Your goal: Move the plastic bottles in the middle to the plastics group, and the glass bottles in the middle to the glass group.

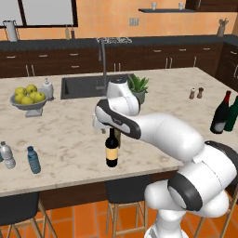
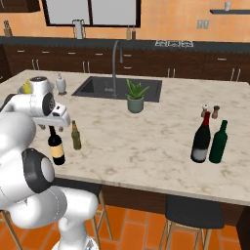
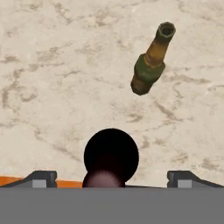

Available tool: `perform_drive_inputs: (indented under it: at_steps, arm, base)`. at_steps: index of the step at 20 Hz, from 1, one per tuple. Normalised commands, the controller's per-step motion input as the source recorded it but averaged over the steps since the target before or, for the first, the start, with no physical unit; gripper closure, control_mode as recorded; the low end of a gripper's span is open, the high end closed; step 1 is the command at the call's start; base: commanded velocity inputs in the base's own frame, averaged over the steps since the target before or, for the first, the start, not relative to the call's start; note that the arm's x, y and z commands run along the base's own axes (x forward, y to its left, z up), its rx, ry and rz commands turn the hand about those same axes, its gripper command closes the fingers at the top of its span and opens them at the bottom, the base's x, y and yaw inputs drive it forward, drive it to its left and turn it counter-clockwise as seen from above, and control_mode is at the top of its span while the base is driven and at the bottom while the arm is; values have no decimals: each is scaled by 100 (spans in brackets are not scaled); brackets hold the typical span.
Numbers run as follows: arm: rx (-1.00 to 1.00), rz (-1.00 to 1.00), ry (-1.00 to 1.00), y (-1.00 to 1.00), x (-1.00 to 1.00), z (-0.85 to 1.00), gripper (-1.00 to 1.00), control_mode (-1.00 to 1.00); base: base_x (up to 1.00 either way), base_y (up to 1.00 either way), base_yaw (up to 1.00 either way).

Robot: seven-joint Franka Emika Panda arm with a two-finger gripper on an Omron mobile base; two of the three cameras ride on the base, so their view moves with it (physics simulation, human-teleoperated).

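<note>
A robot arm hangs directly over the tall black wine bottle (image 1: pixel 111 152) near the front edge of the marble island (image 1: pixel 153 97), its gripper (image 3: pixel 111 178) with the two fingertips spread wide, one on each side of the bottle's dark top (image 3: pixel 111 155) and nothing held. From left to right along the island: a clear ribbed water bottle (image 1: pixel 7 155) with a white cap stands at the far left, a small blue bottle (image 1: pixel 33 160) just beside it, a bowl of lemons (image 1: pixel 29 98) further back, then the black wine bottle with its tan label, and a short olive-brown beer bottle (image 2: pixel 76 135) just behind it. A potted plant (image 2: pixel 135 96) sits by the sink (image 2: pixel 100 89), salt and pepper shakers (image 1: pixel 195 93) further right, and a red-topped wine bottle (image 2: pixel 201 137) and a green bottle (image 2: pixel 218 142) stand together at the far right. A clean pick likely calls for a straight descent centred on the neck, closing below the top, then a lift high enough to clear the beer bottle. The beer bottle is the nearest obstacle; the route right to the glass pair looks otherwise open.
</note>
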Motion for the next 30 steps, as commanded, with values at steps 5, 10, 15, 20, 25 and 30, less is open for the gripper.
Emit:
perform_drive_inputs:
  at_steps: [5,10,15,20,25,30]
  arm:
    - [6,-12,0,1,2,-13,-100,-100]
    - [0,-9,-1,1,1,-5,100,-100]
    - [0,-1,-8,8,0,-5,100,-100]
    - [0,1,-7,1,2,-10,100,-100]
    - [0,11,-2,-35,-45,18,100,-100]
    - [0,2,-1,-60,-65,27,100,-100]
  base:
    - [0,0,0]
    - [0,0,0]
    - [0,0,0]
    - [0,0,0]
    - [0,0,0]
    - [0,0,0]
